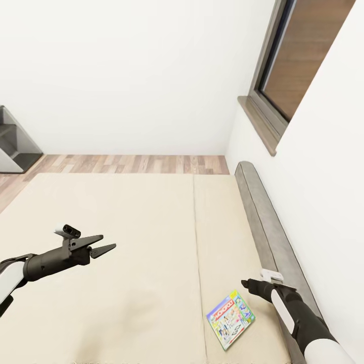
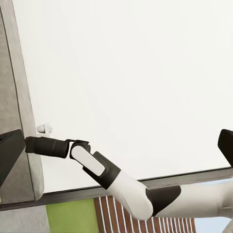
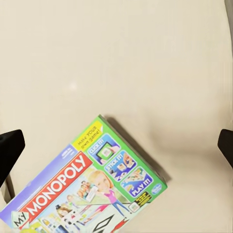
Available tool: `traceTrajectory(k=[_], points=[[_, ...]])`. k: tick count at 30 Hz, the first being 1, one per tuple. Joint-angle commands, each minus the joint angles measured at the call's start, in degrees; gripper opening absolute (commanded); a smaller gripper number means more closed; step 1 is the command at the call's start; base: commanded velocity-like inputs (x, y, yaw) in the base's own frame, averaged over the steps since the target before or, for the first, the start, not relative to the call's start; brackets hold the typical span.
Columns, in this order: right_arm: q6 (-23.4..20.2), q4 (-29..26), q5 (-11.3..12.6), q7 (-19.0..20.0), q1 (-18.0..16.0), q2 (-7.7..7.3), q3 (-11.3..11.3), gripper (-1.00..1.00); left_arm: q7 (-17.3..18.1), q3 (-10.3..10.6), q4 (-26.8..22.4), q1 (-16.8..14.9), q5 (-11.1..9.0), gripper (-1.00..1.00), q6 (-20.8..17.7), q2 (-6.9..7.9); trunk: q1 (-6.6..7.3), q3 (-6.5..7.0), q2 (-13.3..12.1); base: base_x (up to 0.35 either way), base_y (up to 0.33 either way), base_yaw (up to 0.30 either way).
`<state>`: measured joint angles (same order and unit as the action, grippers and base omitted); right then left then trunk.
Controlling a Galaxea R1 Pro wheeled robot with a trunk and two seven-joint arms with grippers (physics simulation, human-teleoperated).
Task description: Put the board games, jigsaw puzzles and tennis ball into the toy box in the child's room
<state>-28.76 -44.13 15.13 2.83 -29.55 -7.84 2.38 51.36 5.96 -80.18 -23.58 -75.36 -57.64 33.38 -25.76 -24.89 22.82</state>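
Lying flat on the bed [image 1: 116, 227], the Monopoly box [image 1: 230, 319] sits near the right edge, just right of the mattress seam and just left of the right gripper [image 1: 246, 283], apart from it. From the head view the box's print is too small to read beyond the red logo band; the right wrist view brings it close, showing "MY MONOPOLY" [image 3: 92, 187] on a red band, a yellow tag reading "make your own game!", and blue panels marked "CLICK IT!", "STICK IT!" and "PLAY IT!". That view also shows the right gripper's two dark tips at opposite edges, spread wide with nothing between them, above the bare cream mattress beside the box.

The left gripper [image 1: 98, 246] hovers over the left part of the bed, its jaws parted and empty. Its wrist view looks across at the right arm [image 2: 97, 167] against a white wall.

A grey headboard [image 1: 263, 222] runs along the bed's right side below a dark-framed window [image 1: 283, 76]. Wood flooring [image 1: 131, 164] lies beyond the far edge, with a dark grey cabinet [image 1: 15, 141] at far left
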Motion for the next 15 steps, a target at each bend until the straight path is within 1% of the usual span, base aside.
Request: traceTrajectory(k=[1,15], points=[[-0.33,-0.08,-0.01,0.25,-0.01,0.02,0.17,1.00,0.14,0.11,0.03,-0.06,-0.14,1.00,-0.19,0.06,-0.03,-0.18,0.10,0.000,0.000,0.000],[-0.34,-0.08,-0.09,0.25,0.00,0.02,0.17,1.00,0.14,0.11,0.03,-0.06,-0.14,1.00,-0.19,0.05,-0.03,-1.41,0.10,0.000,0.000,0.000]])
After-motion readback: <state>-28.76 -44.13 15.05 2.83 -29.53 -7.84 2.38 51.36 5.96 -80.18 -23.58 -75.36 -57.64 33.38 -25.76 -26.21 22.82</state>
